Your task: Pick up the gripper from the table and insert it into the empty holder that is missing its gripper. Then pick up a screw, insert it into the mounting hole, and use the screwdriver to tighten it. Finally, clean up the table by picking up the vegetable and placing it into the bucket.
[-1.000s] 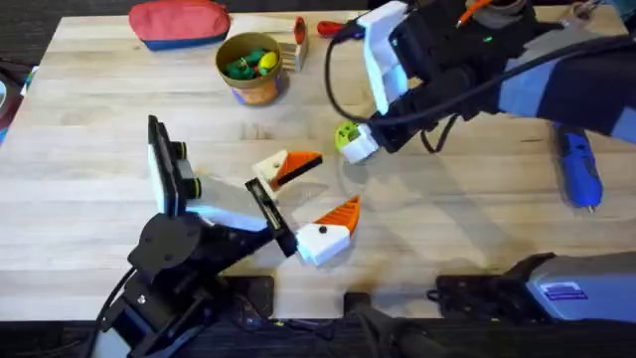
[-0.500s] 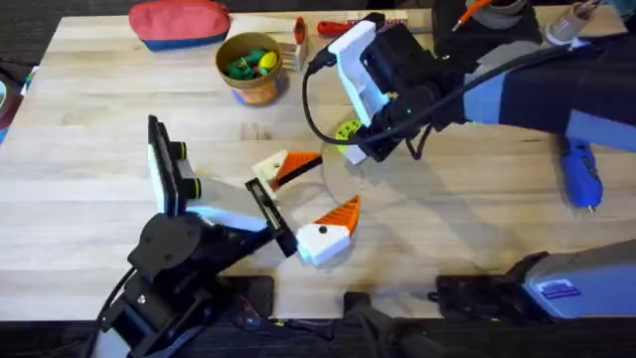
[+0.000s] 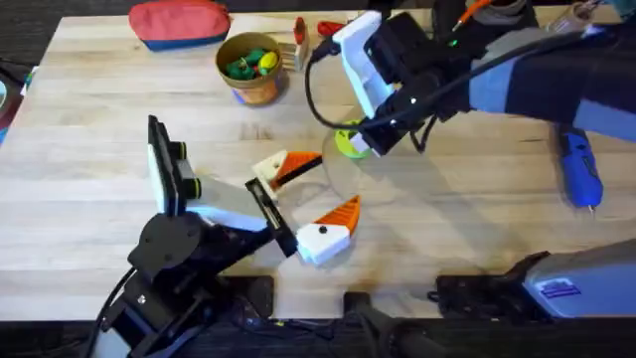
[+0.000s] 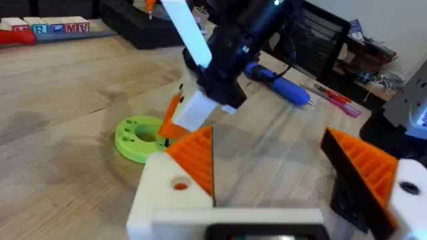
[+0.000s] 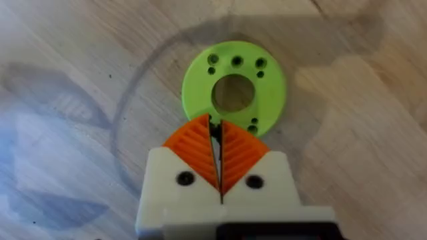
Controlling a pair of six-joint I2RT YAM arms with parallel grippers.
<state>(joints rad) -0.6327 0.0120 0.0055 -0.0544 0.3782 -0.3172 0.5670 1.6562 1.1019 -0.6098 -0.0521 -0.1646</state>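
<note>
My right jaws point(image 5: 217, 157) are pressed together on a small dark screw, tips just over the green ring point(image 5: 233, 87) mid-worktop point(image 3: 99, 129); going up like this they would lift it out of the flat ring. My left jaws point(image 4: 280, 167) stand wide. The bucket point(image 3: 249, 66) sits at the back, just left of centre; a hasty carry could clip it or drop the ring short.

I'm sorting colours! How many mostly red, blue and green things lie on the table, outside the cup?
Red: 2, the pouch and the red-handled thing
Blue: 1, the screwdriver
Green: 1, the ring
Total: 4
</note>
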